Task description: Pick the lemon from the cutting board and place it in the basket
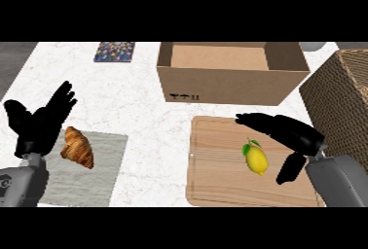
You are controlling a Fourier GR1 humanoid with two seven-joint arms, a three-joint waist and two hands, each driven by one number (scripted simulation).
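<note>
1. White marbled counter top [144, 112] fills the view, with a pale wooden cutting board [215, 170] lying at lower centre-right of the frame.
2. On that board, right of its middle, lies the small yellow lemon with a green leaf [257, 161]. It is not yet lifted.
3. My right hand [295, 133] hovers over the board's upper right part, fingers stretched out toward the upper left and thumb hanging down just right of the lemon. It is spread wide and grips nothing. I cannot tell whether any part of it touches the fruit.
4. I judge this to be the reach, just ahead of the grasp. Next I need to lower the hand and bring fingers and thumb round the lemon, then lift and carry it right.
5. At the frame's right edge stands the brown woven wicker basket [341, 107], just beside the board. Only its outer wall, rim and a bit of its inner wall show, so what it holds is hidden from me.
6. At upper centre sits the open brown cardboard box [230, 85]. The part of its floor I can see is bare.
7. My left hand [36, 126] rests at the left edge, fingers straight and up, holding nothing.
8. Beside it a golden-brown croissant [78, 146] lies on a grey rectangular mat [86, 180], well apart from the board.
</note>
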